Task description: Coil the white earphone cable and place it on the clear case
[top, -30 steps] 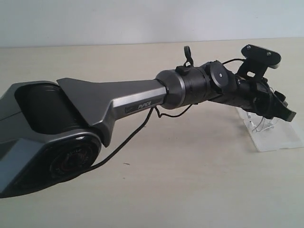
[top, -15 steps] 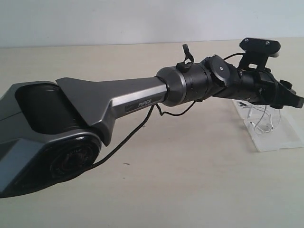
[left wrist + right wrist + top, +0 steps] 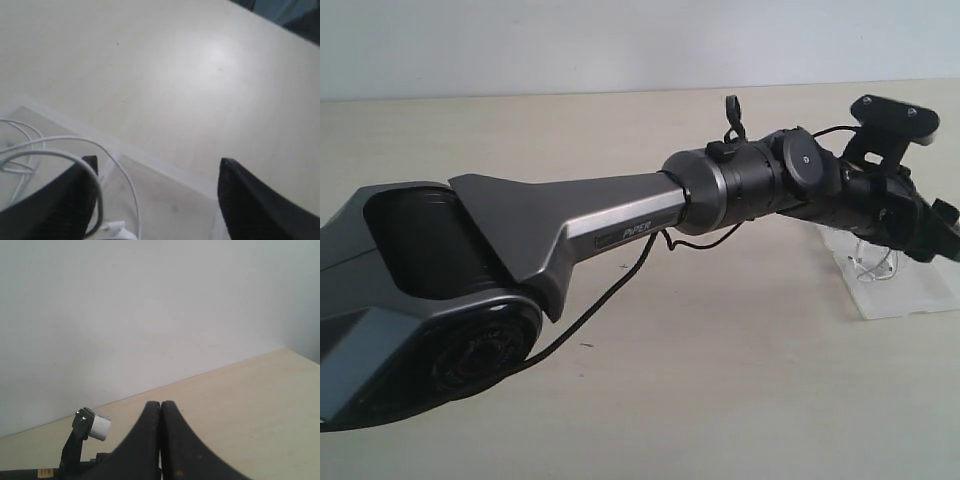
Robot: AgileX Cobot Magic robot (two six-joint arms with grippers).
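So this looks like the approach before a pick. The left gripper (image 3: 157, 162) hangs right over the clear case (image 3: 170, 197), which sits flat on the pale surface (image 3: 175, 75), and its jaws are spread wide with nothing pinched between them. The white earphone cable (image 3: 65, 137) is lying on the case in a few loose loops. It's more of a floppy bundle than a neat coil, but as far as I can tell it's on the plastic.

The catch: in the left wrist view one strand curves right along the edge of one finger (image 3: 65, 200), and I can't tell if it's resting on it or just passing close by.

The right gripper (image 3: 160, 410) is out of the action, fingers pressed together on nothing and pointed off toward the wall.

My guess for the next move is that the left arm stays down at the case and lines up to grip it. If that strand is hooked on the finger, a quick pull-back would drag the loops off the case.
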